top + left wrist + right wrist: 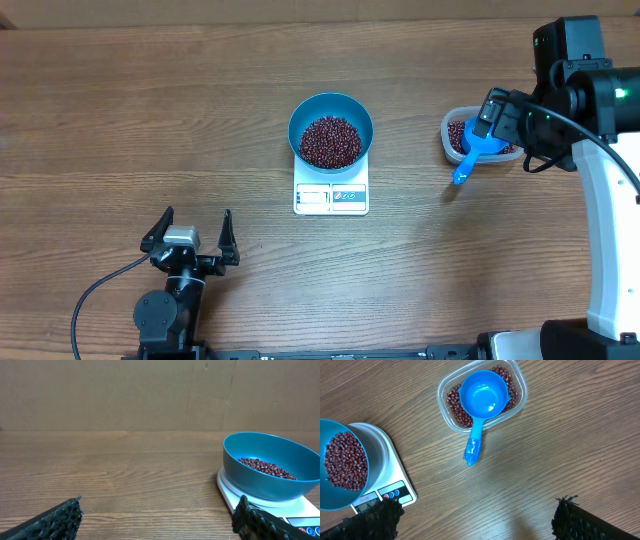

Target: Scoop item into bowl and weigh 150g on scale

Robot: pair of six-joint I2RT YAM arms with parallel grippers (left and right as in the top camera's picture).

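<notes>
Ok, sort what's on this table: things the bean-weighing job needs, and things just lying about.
Needed for the job:
beans
teal bowl
white scale
blue scoop
clear tub

Just lying about:
nothing

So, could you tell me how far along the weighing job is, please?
Done: beans lie in the bowl, which sits on the scale. In hand: nothing; the scoop rests empty in the tub, left gripper and right gripper open. Left: confirming the weight; the display is unreadable here.
</notes>
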